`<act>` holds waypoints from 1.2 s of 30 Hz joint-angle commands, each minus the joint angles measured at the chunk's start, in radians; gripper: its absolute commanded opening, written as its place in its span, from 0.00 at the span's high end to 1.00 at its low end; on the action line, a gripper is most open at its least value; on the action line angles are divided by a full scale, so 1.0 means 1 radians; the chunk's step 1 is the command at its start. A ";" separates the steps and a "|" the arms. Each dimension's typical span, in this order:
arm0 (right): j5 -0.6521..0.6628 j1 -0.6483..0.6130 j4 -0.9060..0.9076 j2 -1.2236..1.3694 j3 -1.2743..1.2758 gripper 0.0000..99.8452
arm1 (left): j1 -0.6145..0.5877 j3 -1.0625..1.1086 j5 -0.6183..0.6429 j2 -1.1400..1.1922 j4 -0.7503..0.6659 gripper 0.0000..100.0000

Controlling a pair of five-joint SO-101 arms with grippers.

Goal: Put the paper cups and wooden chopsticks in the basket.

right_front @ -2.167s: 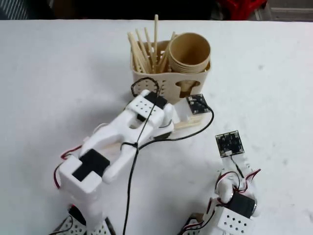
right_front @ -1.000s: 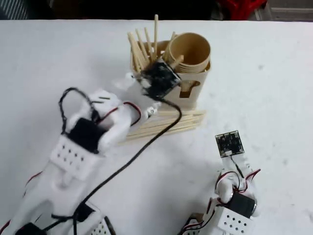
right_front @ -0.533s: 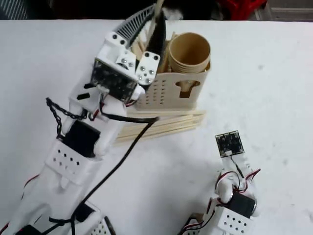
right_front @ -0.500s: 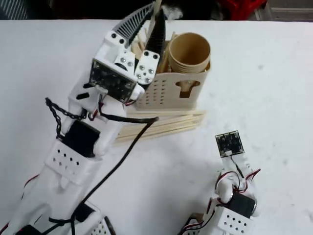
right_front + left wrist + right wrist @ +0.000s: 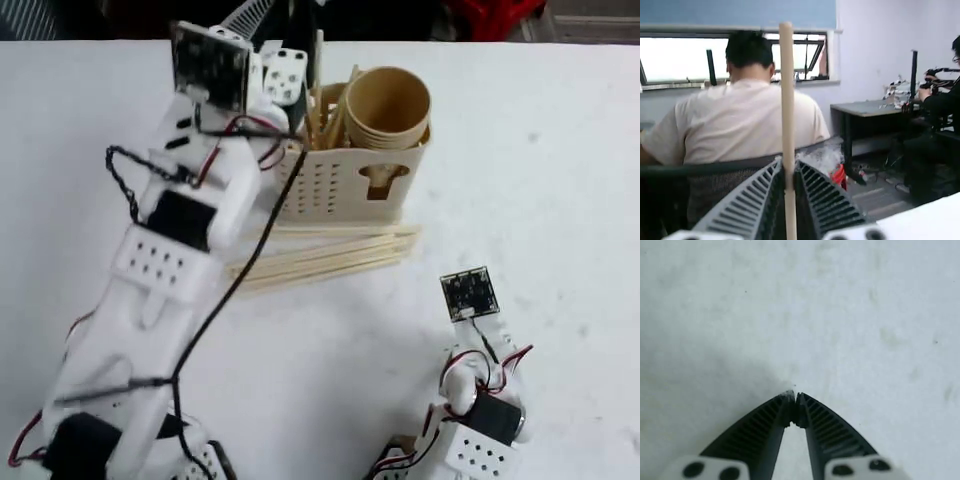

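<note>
High view: white table (image 5: 560,180) with the left arm (image 5: 170,260) as the biggest thing on it. Its base is at the near-left corner and it stretches long toward the far edge, passing the basket's left side. The wrist is bent up, so the left gripper (image 5: 788,165) sits at the far edge, level, pointing out into the room.

Left wrist view: jaws clamped on a held chopstick (image 5: 786,90). The stick is upright between the ribbed fingers (image 5: 755,200), with a good length sticking out past the tips.

Basket (image 5: 345,185) stands upright near the middle of the far edge.

Right arm (image 5: 480,420) is folded back at the near edge, right of centre, well apart from the basket. Right gripper (image 5: 794,399) points down at bare table, tips together, nothing between them.

Paper cups (image 5: 388,100) are nested in one stack in the basket's right half, mouth up.

Loose chopsticks (image 5: 340,250) lie flat in a bundle on the table, just beside the basket's near wall and roughly parallel to it. Their left ends run under the left arm.

Standing chopsticks (image 5: 319,70) lean in the basket's left half, partly hidden by the left wrist.
</note>
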 commanded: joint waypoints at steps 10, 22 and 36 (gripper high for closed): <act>0.006 0.004 -0.008 -0.005 0.008 0.98 | -0.021 -0.198 0.213 0.076 0.247 0.97; 0.006 0.004 -0.008 -0.005 0.008 0.98 | -0.015 -0.196 0.216 0.076 0.259 0.91; 0.006 0.004 -0.008 -0.005 0.008 0.98 | 0.059 -0.210 0.095 0.071 0.806 0.91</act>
